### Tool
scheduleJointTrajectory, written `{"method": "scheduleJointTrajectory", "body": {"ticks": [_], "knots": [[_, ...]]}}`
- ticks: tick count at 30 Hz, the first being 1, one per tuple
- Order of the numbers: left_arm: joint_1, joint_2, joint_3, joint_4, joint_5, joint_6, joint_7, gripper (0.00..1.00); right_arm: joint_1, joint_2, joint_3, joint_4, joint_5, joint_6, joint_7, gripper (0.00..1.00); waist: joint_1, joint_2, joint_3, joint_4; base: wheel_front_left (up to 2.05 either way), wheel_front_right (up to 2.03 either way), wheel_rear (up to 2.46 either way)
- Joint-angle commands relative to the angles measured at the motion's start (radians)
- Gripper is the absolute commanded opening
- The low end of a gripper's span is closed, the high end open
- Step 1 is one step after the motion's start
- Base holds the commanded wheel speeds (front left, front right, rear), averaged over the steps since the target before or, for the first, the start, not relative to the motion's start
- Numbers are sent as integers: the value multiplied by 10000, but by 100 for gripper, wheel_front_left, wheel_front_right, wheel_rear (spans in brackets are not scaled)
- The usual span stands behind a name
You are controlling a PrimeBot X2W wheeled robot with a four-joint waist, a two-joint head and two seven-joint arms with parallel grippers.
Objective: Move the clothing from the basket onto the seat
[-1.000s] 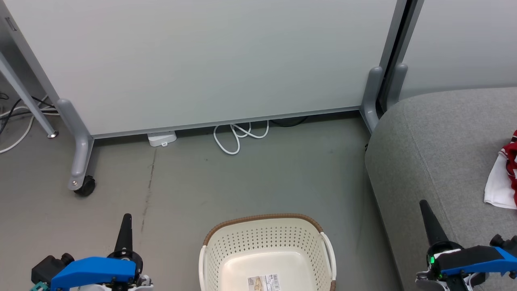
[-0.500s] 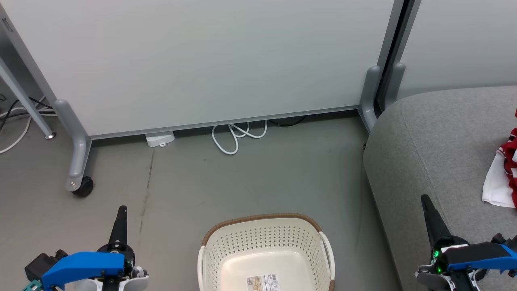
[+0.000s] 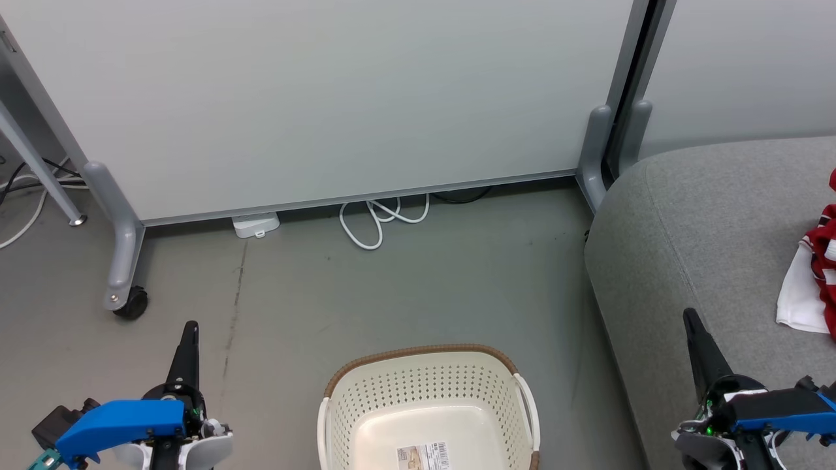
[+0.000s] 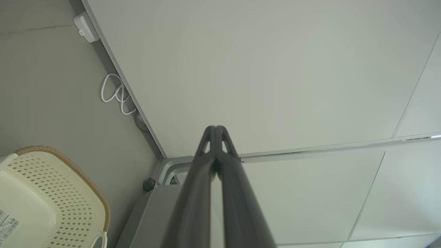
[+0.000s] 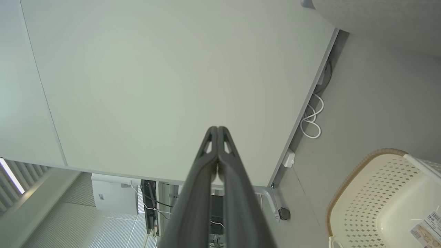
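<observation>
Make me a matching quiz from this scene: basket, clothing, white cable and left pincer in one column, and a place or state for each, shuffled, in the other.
Column one:
1 basket
2 clothing
3 white cable
4 left pincer

Column two:
A shut, holding nothing
B lying on the grey seat
C standing on the floor, sticker on its bare bottom
D looped at the foot of the partition

Pairs: 1-C, 2-B, 3-D, 4-A.

basket (image 3: pixel 428 391): cream, perforated dot pattern, brown woven-look rim
clothing (image 3: pixel 824 258): red, white bands
seat (image 3: pixel 686 228): plain grey
floor (image 3: pixel 392 287): grey-green
cable (image 3: pixel 379 219): white
</observation>
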Motion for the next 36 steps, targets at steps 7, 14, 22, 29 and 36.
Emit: {"method": "scheduleJointTrajectory", "body": {"ticks": [7,14,22,29,36], "knots": [[-231,-23,162,-172,-597,-31,189,0,-218,-80,-41,-33,695,7,106,0,0,0,4,-33,0,0,0],[-284,-46,269,-250,-1035,-33,316,0,-246,-85,-55,-27,1177,7,159,0,0,0,9,-64,0,0,0],[-318,-65,358,-337,-1526,-35,454,0,-310,-89,-67,-19,1706,7,222,0,0,0,13,-99,0,0,0],[-309,-69,375,-341,-1560,-35,478,0,-320,-88,-67,-17,1755,7,233,0,0,0,14,-105,0,0,0],[-310,-72,377,-341,-1558,-35,480,0,-318,-88,-67,-17,1755,7,233,0,0,0,14,-105,0,0,0]]}}
